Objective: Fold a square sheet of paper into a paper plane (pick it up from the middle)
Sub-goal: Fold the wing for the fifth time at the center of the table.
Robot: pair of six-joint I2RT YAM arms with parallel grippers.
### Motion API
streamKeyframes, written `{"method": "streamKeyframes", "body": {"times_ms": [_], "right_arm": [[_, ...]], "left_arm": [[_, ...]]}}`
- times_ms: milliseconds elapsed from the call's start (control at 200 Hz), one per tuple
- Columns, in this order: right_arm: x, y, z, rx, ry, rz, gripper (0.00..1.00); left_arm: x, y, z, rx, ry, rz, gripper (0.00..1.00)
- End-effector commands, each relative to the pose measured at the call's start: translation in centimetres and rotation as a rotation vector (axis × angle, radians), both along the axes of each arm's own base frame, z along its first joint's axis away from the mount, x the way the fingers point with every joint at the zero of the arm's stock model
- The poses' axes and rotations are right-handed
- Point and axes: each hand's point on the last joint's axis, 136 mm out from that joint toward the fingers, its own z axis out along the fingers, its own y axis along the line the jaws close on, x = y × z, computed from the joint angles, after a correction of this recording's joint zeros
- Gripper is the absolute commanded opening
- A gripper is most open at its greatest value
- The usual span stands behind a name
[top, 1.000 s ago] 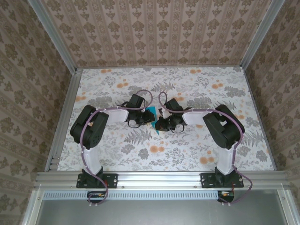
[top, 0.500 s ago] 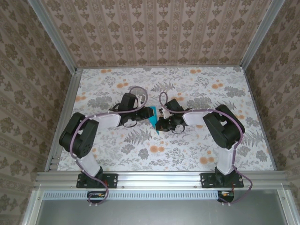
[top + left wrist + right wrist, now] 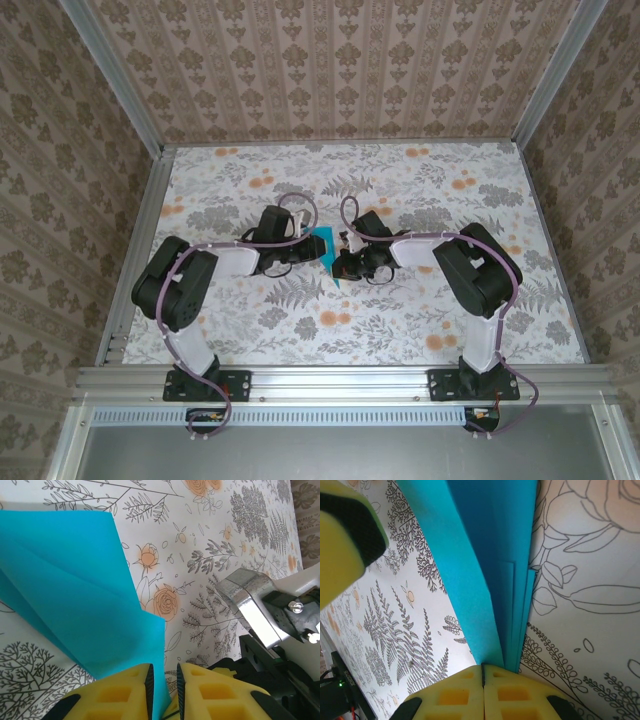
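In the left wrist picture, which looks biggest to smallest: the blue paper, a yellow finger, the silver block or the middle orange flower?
1. Blue paper, by far.
2. Yellow finger and silver block: about alike; the finger is nearest the camera, so unranked.
3. Middle orange flower, smallest.

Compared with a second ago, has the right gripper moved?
No. The right gripper stays just beyond the same orange flowers, shut on the paper.
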Motion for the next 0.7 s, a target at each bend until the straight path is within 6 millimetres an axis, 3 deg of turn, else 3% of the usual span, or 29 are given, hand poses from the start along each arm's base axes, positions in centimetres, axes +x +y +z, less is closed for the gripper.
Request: {"method": "streamKeyframes", "body": {"times_ms": [0,250,695], "right_arm": [[-2.7,-3.1,-4.2,-0.155,0.146,-0.038,0.06],[-2.9,-3.2,-4.5,-0.156,0.153,-0.039,0.06],[-3.0,-3.2,-4.7,-0.157,0.158,-0.038,0.06]], "left_arm": [[0.9,0.2,0.1,0.005,-0.082,-0.03,0.21],[2.4,1.9,-0.1,-0.007,-0.131,0.017,0.19],[3.4,1.4,-0.6,-0.063,-0.14,0.012,0.17]]}}
